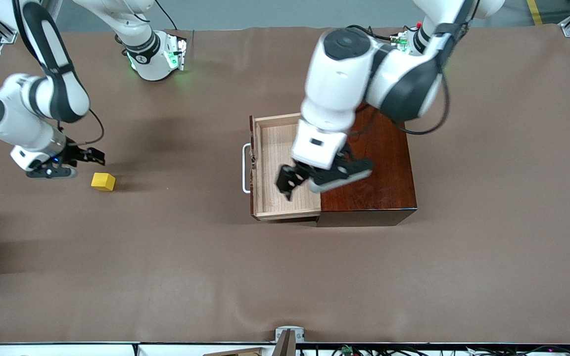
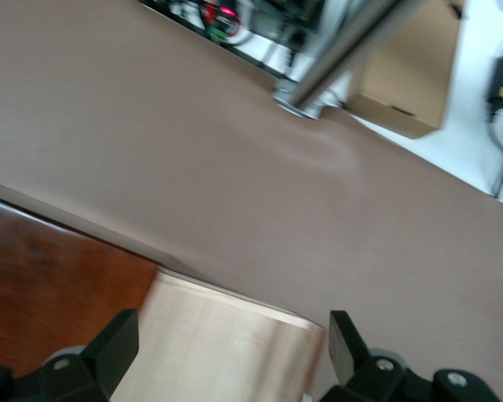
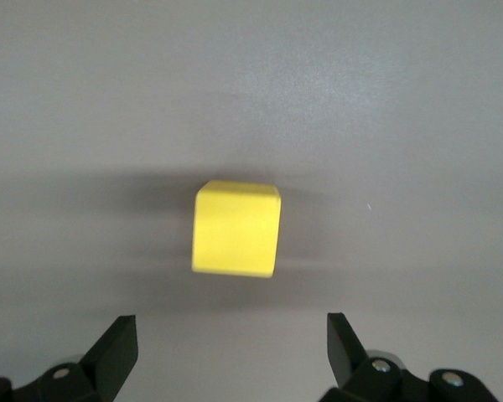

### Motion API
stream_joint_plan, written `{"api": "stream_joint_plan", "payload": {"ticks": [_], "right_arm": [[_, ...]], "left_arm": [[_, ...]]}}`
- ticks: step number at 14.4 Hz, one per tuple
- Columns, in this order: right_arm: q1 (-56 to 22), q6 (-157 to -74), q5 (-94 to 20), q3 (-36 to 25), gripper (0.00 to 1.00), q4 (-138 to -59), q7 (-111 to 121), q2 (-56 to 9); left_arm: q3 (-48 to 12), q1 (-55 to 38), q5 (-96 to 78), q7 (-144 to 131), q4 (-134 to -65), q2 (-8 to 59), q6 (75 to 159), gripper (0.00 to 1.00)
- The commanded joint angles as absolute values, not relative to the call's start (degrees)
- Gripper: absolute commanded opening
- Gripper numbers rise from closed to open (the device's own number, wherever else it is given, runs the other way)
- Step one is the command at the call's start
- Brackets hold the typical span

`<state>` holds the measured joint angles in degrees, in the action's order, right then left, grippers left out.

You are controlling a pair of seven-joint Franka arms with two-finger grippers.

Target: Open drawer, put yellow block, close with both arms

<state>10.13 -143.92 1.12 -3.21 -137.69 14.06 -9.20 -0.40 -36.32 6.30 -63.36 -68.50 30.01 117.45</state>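
On desk toward right arm's end, block [image 1: 103,181] lies well apart from open drawer [image 1: 270,148]. Right tool [image 1: 88,156] spread, just beside block. Left tool [image 1: 289,182] spread over drawer. Block probably light, rigid; pinch flat opposite sides.

Left arm: bent at the elbow, wrist angled downward.
Left gripper [image 1: 292,184]: up in the air, fingers spread wide, holding nothing.
Right gripper [image 1: 83,159]: low, fingers parted, holding nothing.
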Motion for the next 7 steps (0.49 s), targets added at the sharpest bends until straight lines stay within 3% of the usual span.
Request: {"api": "stream_joint_plan", "payload": {"ticks": [1,6,7], "right_arm": [[10.11,-149.57,0.97,-3.08,1.00,-137.29,12.40,-14.66],[9.40,-156.96,0.97,-3.08,1.00,-137.02,8.17,-19.77],[9.32,-156.97,0.97,-3.08,0.85,-136.85,8.00,-19.86]], "left_arm": [[-1.05,-32.62,5.36,-59.07,-70.75,27.95,114.35,1.00],[-0.97,-26.29,5.45,-54.42,-71.80,27.16,107.60,1.00],[-0.97,-24.45,5.45,-51.97,-72.76,26.20,106.62,1.00]]}}
